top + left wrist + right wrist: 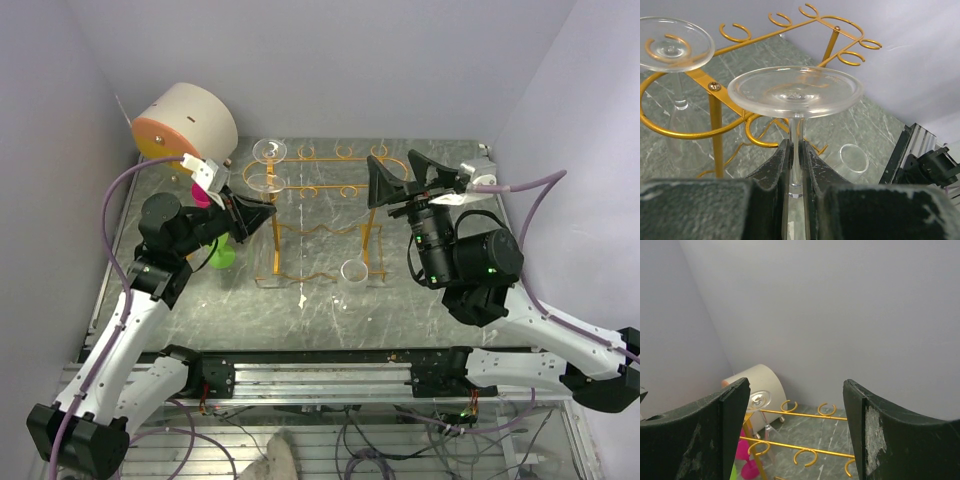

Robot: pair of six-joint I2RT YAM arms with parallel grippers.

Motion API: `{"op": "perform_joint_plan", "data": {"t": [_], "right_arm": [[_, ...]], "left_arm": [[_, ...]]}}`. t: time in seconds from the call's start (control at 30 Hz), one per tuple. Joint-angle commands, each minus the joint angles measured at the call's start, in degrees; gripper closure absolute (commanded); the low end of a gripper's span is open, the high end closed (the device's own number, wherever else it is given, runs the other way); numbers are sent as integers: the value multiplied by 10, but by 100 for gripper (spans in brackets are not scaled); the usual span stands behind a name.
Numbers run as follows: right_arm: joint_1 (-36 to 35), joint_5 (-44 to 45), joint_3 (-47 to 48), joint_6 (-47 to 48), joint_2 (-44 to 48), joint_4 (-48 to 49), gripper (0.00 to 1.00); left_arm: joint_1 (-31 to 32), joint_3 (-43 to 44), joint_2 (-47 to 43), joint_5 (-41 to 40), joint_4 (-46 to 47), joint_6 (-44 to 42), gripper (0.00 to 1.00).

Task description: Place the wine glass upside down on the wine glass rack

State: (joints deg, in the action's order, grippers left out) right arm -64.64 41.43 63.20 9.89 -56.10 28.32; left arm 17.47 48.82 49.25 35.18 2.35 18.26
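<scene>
- We see the left arm reaching forward, its left gripper [796, 150] pinching the stem of the upside-down wine glass [795, 92], foot uppermost.
- The wine glass rack [715, 125] stands just ahead of that gripper. We cannot tell whether the foot touches its frame.
- 1 second glass [671, 45] hangs ahead and left.
- The right gripper [796, 390] is raised, fingers spread wide, above the rack.

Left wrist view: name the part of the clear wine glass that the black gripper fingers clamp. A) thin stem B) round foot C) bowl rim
A: the left gripper is shut on the thin stem of the clear wine glass, round foot uppermost.
</scene>
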Motion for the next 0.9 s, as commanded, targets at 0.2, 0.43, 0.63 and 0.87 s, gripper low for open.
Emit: {"op": "perform_joint_plan", "data": {"t": [0.2,0.43,0.63,0.87], "right_arm": [[-2,-2,-15,9,14,8,25],[-3,-1,-23,12,13,12,25],[-3,0,-25,13,13,12,25],[-3,1,-27,10,12,11,25]], "left_arm": [[5,-15,7,-24,63,-7,93],[5,-35,7,-27,73,-9,93],[5,-51,3,-37,85,-9,93],[-1,-68,-1,-60,104,-6,93]]}}
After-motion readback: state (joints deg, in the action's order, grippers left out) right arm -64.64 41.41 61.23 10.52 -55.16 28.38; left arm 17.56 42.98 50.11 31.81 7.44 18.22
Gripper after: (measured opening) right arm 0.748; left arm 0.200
